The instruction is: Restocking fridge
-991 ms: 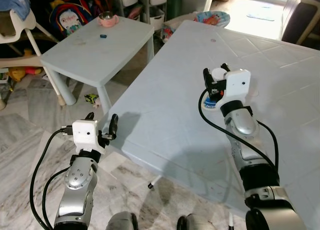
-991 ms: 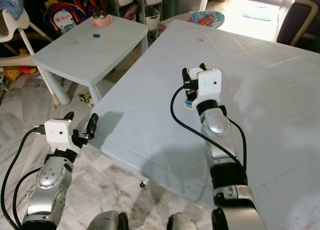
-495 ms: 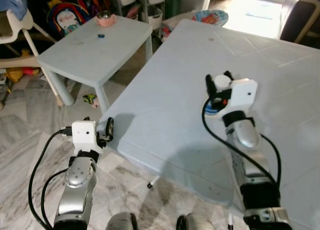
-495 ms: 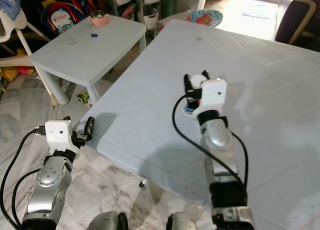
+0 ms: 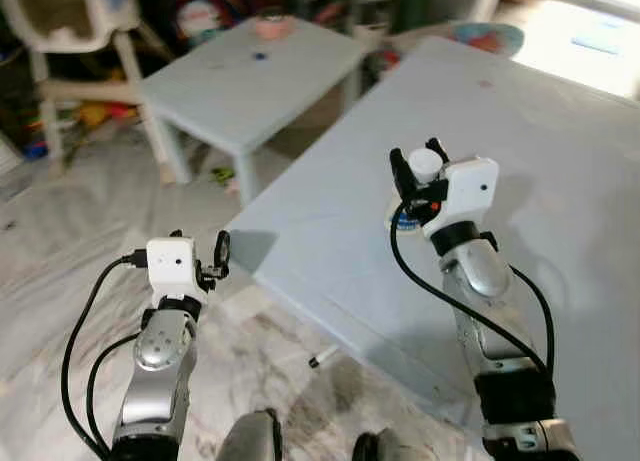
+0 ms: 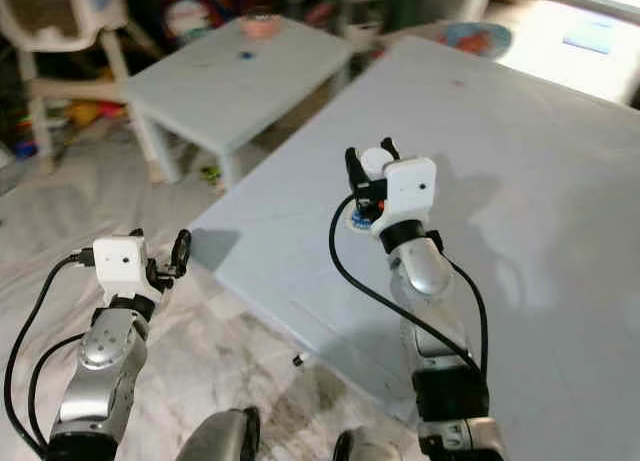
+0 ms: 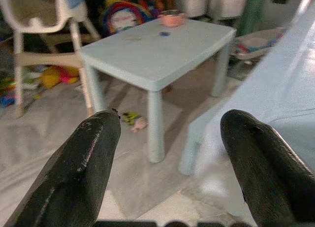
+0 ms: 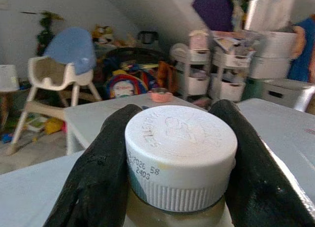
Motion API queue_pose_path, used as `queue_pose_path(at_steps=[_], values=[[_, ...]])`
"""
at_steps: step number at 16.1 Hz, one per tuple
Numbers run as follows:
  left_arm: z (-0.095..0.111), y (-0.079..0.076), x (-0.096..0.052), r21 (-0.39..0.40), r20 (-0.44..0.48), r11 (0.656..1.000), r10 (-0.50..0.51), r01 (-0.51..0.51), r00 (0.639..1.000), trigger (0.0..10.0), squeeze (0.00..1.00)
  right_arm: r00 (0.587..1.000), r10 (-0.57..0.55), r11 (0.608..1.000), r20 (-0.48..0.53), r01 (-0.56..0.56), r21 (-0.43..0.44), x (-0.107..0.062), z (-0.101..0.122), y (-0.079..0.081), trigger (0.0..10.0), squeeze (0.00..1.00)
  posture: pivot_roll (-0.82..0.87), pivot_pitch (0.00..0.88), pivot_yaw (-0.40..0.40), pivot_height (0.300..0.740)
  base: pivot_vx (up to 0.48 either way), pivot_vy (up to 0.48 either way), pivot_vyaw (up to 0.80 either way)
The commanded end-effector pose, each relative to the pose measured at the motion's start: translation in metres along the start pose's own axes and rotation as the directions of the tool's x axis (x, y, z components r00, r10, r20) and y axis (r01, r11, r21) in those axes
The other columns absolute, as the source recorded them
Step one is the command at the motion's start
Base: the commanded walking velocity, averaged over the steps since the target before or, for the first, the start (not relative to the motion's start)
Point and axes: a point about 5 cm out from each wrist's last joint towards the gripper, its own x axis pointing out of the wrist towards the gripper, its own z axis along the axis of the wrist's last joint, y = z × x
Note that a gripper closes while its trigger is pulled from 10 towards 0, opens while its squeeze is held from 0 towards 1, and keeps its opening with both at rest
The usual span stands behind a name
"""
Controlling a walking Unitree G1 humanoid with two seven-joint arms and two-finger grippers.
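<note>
My right gripper [image 5: 417, 167] is shut on a small bottle [image 5: 423, 166] with a white ribbed screw cap [image 8: 180, 153], held above the big pale-blue table [image 5: 540, 151]. In the right wrist view both black fingers [image 8: 96, 180] press the cap's sides, and pale liquid shows below it. My left gripper [image 5: 200, 251] is open and holds nothing; it hangs low over the marble floor, just off the big table's near corner. The left wrist view shows its two fingers [image 7: 83, 163] wide apart.
A small pale-blue kids' table [image 5: 255, 76] stands at the back left with a pink bowl [image 5: 270, 23] and a small blue piece on it. A white high chair [image 5: 85, 36], toys and storage bins crowd the far side. A colourful plate [image 5: 482, 36] lies just beyond the big table's far end.
The camera has swung, so the scene has shifted right. My right gripper still holds the bottle at about the same height. The left arm has swung sideways.
</note>
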Motion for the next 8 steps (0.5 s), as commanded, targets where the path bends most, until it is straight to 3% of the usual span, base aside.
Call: queue_pose_path(at_steps=[1,6,8], values=[[-0.0037,0.0029,-0.0014,0.007,-0.026,1.000,0.010,-0.010,1.000,10.0,0.00,0.999,0.025,0.999,-0.023,-0.025,0.027,-0.0023,-0.0040,0.0065,10.0,0.00,0.06,0.082,0.013,0.740,0.000,0.000,0.80],[-0.0048,0.0023,-0.0012,0.009,-0.033,1.000,0.006,-0.006,0.999,10.0,0.00,0.999,0.045,0.998,-0.017,-0.045,0.043,-0.0039,-0.0031,0.0095,10.0,0.00,0.06,0.082,0.015,0.740,0.000,0.000,0.80],[-0.0052,0.0019,-0.0013,0.008,-0.036,1.000,0.007,-0.006,0.999,10.0,0.00,0.999,0.050,0.998,-0.021,-0.049,0.048,-0.0042,-0.0045,0.0107,10.0,0.00,0.06,0.082,0.014,0.740,0.000,0.268,0.80]])
